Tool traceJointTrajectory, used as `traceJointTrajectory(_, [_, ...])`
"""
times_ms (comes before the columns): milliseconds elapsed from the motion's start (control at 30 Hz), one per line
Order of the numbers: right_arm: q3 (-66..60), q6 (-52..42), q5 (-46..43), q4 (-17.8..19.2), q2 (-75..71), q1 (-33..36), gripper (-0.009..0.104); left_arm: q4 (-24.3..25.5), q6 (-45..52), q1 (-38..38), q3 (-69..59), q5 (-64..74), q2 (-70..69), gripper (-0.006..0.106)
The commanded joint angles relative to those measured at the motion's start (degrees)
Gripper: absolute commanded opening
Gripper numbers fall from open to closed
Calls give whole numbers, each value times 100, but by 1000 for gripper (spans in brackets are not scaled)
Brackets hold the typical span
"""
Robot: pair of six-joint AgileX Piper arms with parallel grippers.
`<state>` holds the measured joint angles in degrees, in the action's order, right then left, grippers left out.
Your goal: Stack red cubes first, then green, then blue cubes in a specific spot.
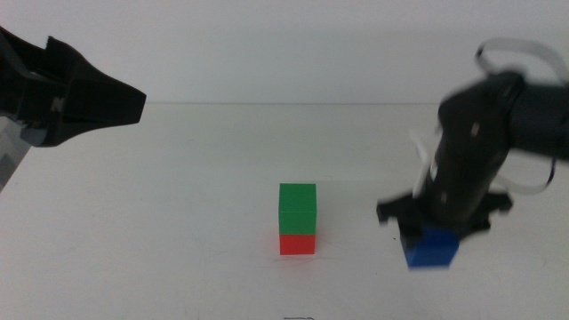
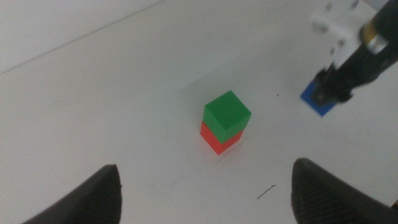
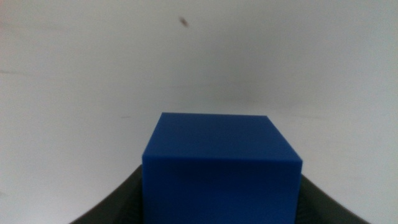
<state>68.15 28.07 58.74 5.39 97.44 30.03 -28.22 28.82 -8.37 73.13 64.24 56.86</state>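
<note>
Green [image 1: 298, 208] sits squarely on the red cube [image 1: 298, 244] mid-bench [image 1: 178, 196], base done. Right hand [image 1: 433, 238] at the stack's 3 o'clock pinches the blue cube [image 1: 432, 248], probably for the top slot. Left hand [image 2: 205, 193] spread, parked at 10 o'clock, out of the way.

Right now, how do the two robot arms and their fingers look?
Both arms are black. The left gripper has two dark, tapered fingers with matte faces. The right gripper hangs from a thick black wrist with white flat cable looping above it and a white part beside it.
</note>
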Motion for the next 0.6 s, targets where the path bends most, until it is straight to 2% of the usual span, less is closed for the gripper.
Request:
traceJointTrajectory(0, [740,-21,759,301,-541,107,-1,-250,0,-8,124,-317,-62,94])
traceJointTrajectory(100, [1593,201,1541,636,-554,283,-1,-250,0,-8,124,-317,-62,94])
traceJointTrajectory(167, [2011,364,1581,777,-492,443,-1,-250,0,-8,124,-317,-62,94])
traceJointTrajectory(567, [3610,1061,1581,430,572,1166,-1,-250,0,-8,124,-316,-62,94])
